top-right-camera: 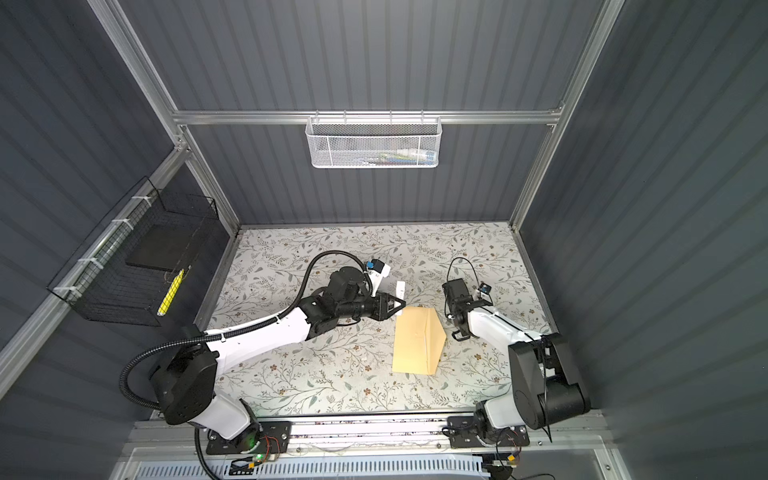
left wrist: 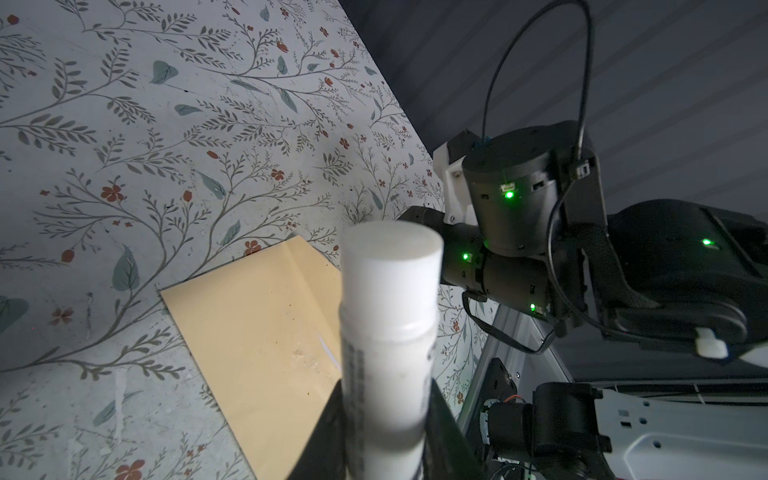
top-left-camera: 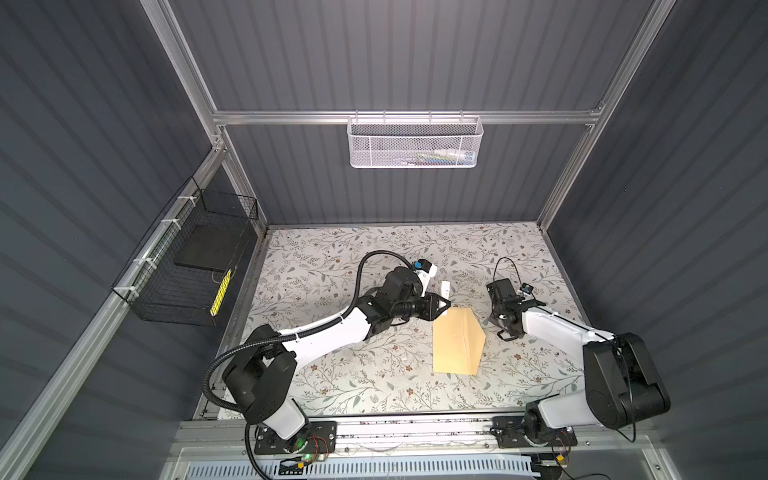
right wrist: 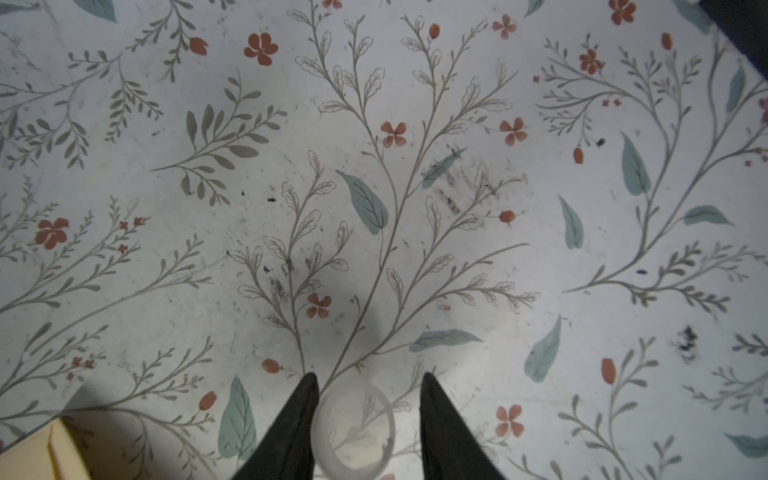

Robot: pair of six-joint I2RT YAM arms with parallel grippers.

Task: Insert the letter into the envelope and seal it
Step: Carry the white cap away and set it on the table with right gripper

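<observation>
White stick (left wrist: 388, 332): clamped in left gripper (top-left-camera: 442, 305)
Envelope (top-left-camera: 455, 345): just beside that gripper's tip — flap open
Right gripper (right wrist: 368, 376): parted — clear cap (right wrist: 353, 432) between

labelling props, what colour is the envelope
Plain tan; the envelope shows best in a top view.

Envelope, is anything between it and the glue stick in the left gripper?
Nothing visible. The glue stick in the left gripper hangs by the far corner of the envelope; the right gripper stands off to its side.
</observation>
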